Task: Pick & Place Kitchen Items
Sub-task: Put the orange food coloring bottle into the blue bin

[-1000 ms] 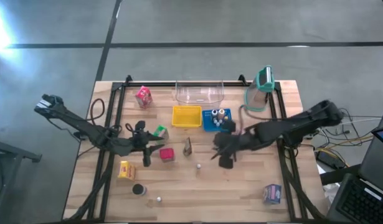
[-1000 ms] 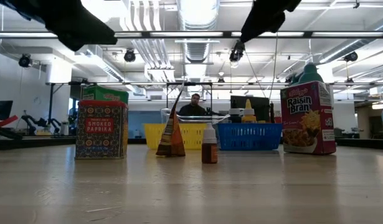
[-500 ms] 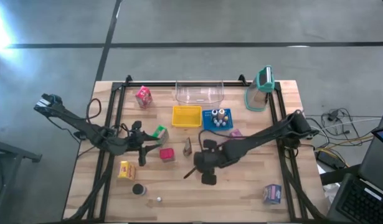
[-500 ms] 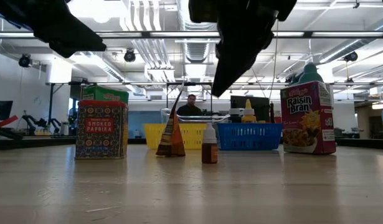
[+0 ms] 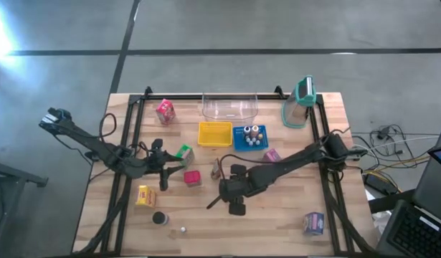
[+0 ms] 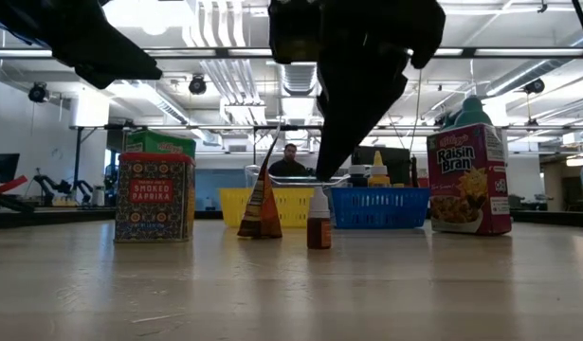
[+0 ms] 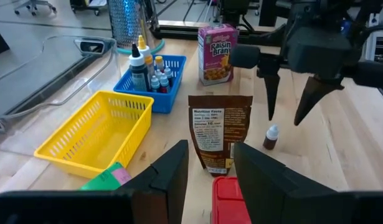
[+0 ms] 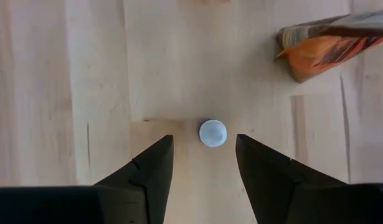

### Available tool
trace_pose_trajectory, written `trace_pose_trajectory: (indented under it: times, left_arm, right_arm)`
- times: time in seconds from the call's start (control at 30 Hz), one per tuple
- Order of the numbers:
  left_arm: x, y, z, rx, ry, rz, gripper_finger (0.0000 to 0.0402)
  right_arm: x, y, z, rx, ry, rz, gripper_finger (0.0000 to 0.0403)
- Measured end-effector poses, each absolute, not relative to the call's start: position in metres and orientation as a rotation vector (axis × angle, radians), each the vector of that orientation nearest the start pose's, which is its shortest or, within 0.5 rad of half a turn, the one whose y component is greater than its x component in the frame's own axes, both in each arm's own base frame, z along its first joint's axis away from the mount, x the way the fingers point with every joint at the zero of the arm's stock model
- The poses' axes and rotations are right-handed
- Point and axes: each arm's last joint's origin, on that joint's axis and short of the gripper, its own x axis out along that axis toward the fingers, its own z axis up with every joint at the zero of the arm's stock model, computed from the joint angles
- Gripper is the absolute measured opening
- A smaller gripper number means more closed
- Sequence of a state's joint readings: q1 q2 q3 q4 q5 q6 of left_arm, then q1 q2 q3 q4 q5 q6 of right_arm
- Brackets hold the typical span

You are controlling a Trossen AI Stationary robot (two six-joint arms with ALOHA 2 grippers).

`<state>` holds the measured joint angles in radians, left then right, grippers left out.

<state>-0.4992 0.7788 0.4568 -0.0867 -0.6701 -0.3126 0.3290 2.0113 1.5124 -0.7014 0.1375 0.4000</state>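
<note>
A small brown bottle with a white cap (image 6: 318,223) stands upright on the table. My right gripper (image 8: 203,155) hovers open just above it, pointing steeply down, a finger on either side of the cap (image 8: 212,132) without touching. In the high view this gripper (image 5: 224,195) hides the bottle. A brown pouch (image 6: 261,204) stands beside the bottle. My left gripper (image 7: 210,171) waits open at the table's left, level with a red carton (image 5: 192,178) just ahead of its fingers. A green carton (image 5: 184,152) lies next to it.
A yellow basket (image 5: 214,133) and a blue basket (image 5: 249,137) holding small bottles sit at the far middle. A Raisin Bran box (image 6: 468,180), a pink carton (image 5: 165,111), a yellow carton (image 5: 144,195), a dark disc (image 5: 159,218), a purple carton (image 5: 313,223) and a teal-lidded jug (image 5: 300,100) stand around.
My right gripper has swung from the table's right toward its middle and near edge. It has come down and tipped more steeply, and now hangs over the small bottle. The bottle and the pouch have stayed in place.
</note>
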Motion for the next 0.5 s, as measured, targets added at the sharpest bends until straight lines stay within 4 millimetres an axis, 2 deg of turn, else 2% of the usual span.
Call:
trace_pose_trajectory:
  times: [0.27,0.5]
  left_arm:
    - [0.1548,-0.0639,0.2323,-0.082,0.310,0.220,0.0136]
    - [0.1547,-0.0638,0.2319,-0.081,0.311,0.221,0.0136]
  right_arm:
    - [0.3920,0.1201,0.1853,0.073,1.178,-0.094,0.0149]
    - [0.3924,0.1189,0.1826,0.076,1.176,-0.096,0.0152]
